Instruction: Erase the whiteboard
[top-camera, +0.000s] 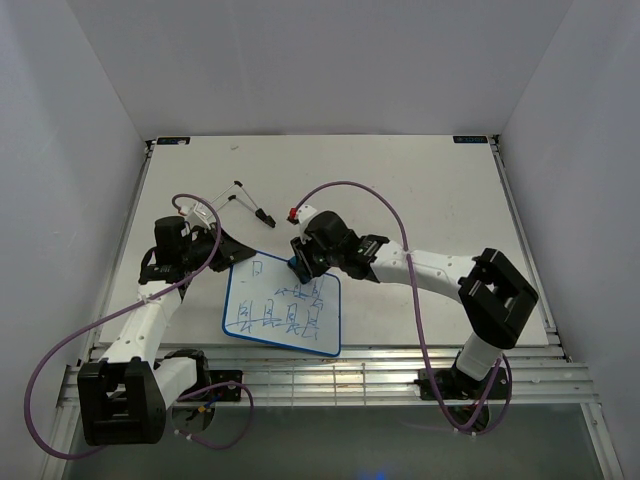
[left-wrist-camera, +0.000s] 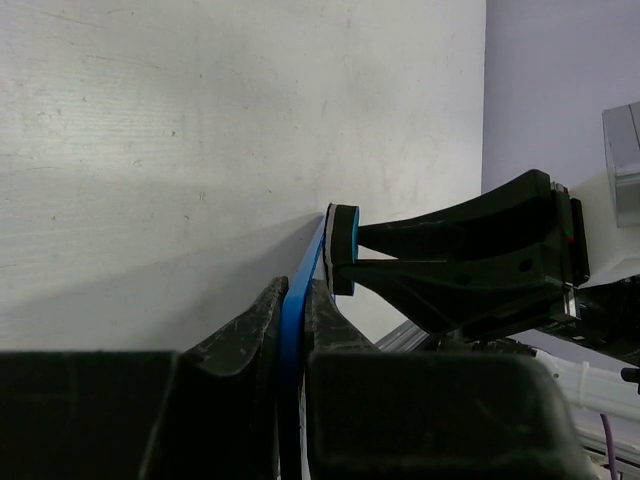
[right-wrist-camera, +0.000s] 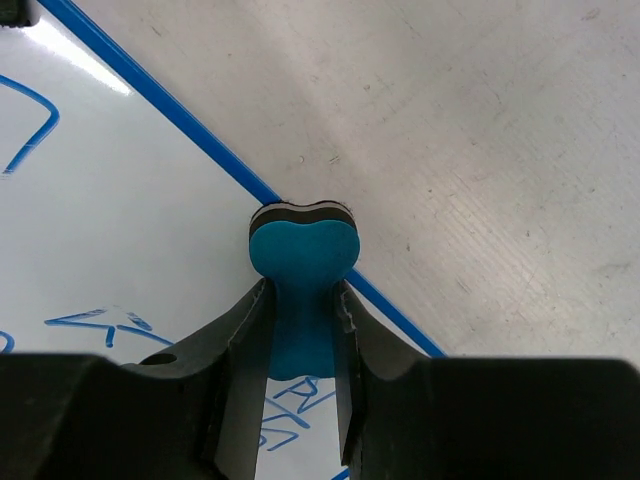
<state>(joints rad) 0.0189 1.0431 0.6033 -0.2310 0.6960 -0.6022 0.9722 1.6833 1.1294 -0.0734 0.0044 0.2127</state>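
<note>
The whiteboard (top-camera: 256, 284) lies near the table's front edge, blue-rimmed, with blue marker scribbles over its lower half. My left gripper (top-camera: 228, 260) is shut on the board's upper left rim; in the left wrist view the blue rim (left-wrist-camera: 306, 264) runs edge-on between the closed fingers of that gripper (left-wrist-camera: 293, 292). My right gripper (top-camera: 301, 260) is shut on the narrow waist of the blue bone-shaped eraser (right-wrist-camera: 303, 246). The eraser's dark felt end presses on the board's top rim (right-wrist-camera: 200, 135). In the right wrist view, scribbles show under the right gripper (right-wrist-camera: 303, 322). The eraser (left-wrist-camera: 342, 246) also appears in the left wrist view.
A thin bent grey rod (top-camera: 238, 190) with black ends lies on the table behind the board. An aluminium rail (top-camera: 350, 380) runs along the near edge. White walls enclose the table on three sides.
</note>
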